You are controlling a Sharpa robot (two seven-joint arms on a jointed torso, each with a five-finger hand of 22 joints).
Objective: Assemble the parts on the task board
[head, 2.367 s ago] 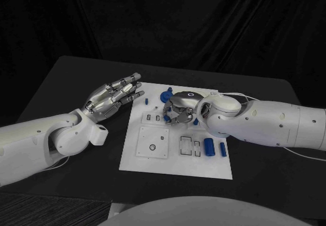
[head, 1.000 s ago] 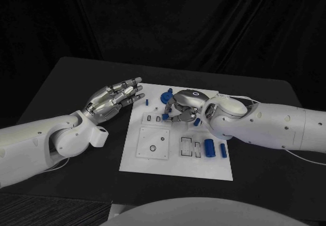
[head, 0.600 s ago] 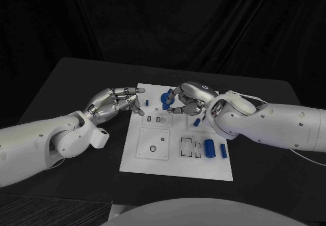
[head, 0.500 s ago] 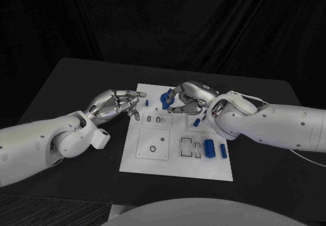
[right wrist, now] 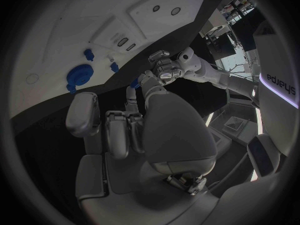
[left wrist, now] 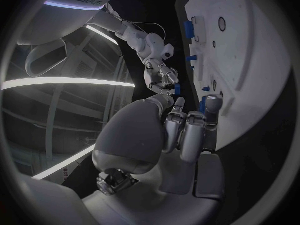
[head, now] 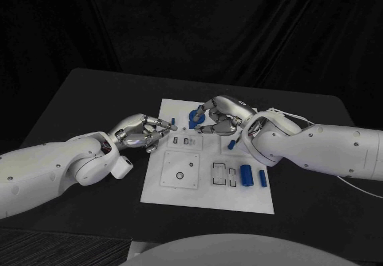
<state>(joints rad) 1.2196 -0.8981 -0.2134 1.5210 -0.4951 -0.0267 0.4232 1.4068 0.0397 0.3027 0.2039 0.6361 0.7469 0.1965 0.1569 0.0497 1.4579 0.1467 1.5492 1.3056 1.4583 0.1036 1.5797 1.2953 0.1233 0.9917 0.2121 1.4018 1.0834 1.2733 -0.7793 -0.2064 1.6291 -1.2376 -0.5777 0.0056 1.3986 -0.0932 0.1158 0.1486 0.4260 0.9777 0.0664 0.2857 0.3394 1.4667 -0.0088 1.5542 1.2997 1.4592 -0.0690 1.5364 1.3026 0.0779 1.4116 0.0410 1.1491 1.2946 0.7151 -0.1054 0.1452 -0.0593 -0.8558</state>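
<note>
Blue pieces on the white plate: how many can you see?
5: two cylinders near the right edge, a peg, a round piece, a small peg. Hands may hide others.

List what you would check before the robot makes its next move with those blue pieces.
1. Right robot hand has a piece: ok, it pinches a small blue part above the task board.
2. Left robot hand out of the way: not ok, its curled fingers lie over the board's left edge.
3. Left robot hand touching the blue peg beside it: cannot tell.
4. Board flat on the black table: ok.
5. Rectangular slots free: ok, they look empty.
6. Two blue cylinders clear of both hands: ok.
</note>
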